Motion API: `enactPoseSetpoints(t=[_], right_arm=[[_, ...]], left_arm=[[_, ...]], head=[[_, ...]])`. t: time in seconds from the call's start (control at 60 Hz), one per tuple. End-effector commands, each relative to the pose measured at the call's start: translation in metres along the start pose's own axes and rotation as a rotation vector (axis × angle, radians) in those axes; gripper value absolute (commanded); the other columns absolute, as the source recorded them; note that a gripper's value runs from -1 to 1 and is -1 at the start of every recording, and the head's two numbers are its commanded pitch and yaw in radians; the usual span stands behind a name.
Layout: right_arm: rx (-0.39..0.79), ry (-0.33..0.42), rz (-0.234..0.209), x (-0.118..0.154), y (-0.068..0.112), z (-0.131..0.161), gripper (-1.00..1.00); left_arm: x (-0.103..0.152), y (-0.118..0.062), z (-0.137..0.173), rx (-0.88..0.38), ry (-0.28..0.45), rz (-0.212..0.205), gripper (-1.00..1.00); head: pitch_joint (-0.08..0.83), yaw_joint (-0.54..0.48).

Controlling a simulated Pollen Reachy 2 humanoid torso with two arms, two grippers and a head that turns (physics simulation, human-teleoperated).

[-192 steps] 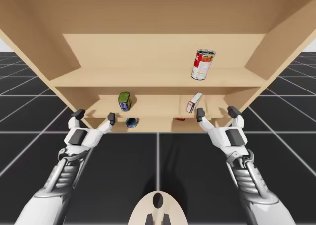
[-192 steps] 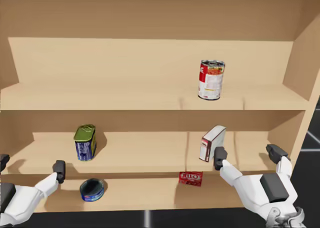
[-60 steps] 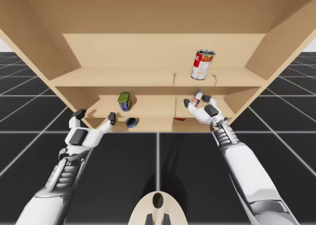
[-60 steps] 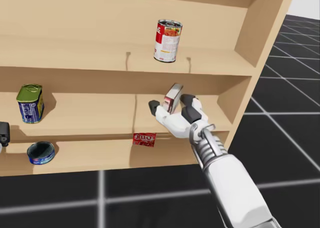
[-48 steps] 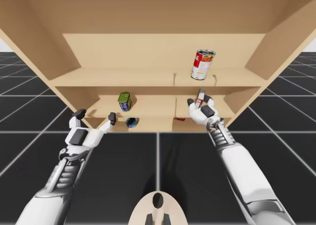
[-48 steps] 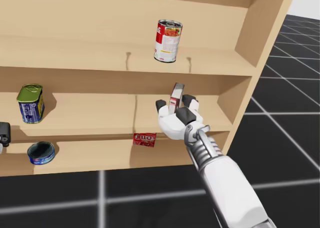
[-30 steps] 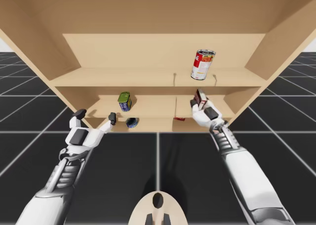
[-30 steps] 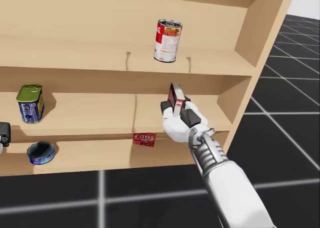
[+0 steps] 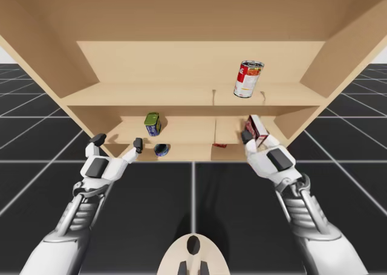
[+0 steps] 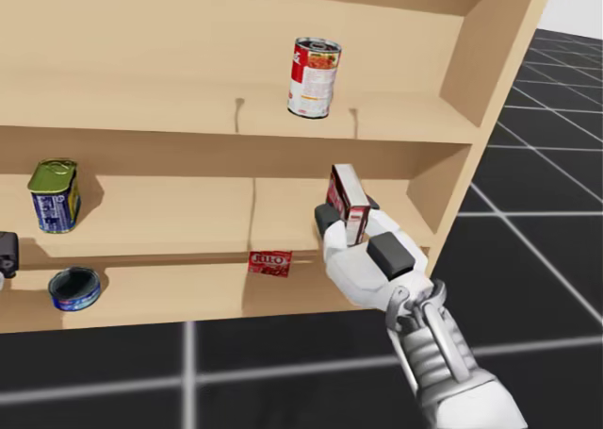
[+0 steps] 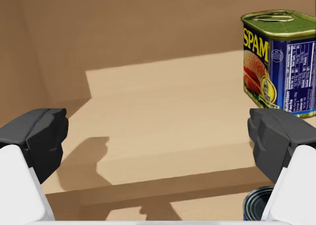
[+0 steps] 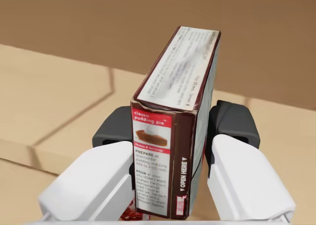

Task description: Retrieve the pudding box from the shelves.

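Box (image 10: 347, 201): grasped upright by right pincer (image 12: 174, 136), at the middle shelf's near right edge. Grasp apparently done; carrying it clear of the shelves (image 9: 181, 95) is not yet done. Left pincer (image 11: 160, 133): released, holding nothing.

high and head views share the shelves (image 9: 151, 97) — wrists closer.

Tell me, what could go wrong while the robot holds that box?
The pudding box sticks out far past my right gripper, so it might tilt or slip out. Its top looks close to the upper shelf; lifting could bump the board.
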Motion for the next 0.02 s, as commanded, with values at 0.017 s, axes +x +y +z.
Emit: enactPoseSetpoints(t=[0.017], right_arm=[[0.033,-0.092,-0.001,0.0248,0.0114,0.0436,1.0]], left_arm=[[0.0004,-0.0001,0.0002,0.0,-0.001,0.001,-1.0]], head=[[0.437,-0.25]])
